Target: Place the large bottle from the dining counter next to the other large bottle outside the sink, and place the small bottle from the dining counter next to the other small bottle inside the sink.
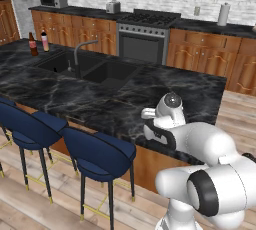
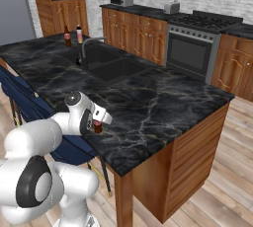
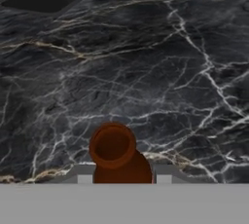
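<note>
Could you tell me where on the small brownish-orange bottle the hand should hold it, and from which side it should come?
Grip the small bottle on its rounded body, below the narrower neck, coming from above. It stands upright on the dining counter, so both flanks are free, and the hand already straddles it there.

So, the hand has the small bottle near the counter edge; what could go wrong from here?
1. The small bottle sits close to the dining counter edge; if it slips from the hand, it may fall to the floor.
2. The sink lies across the counter, so the carry is long and the grip looks low on the bottle.
3. The faucet stands beside the basins and could be hit.
</note>
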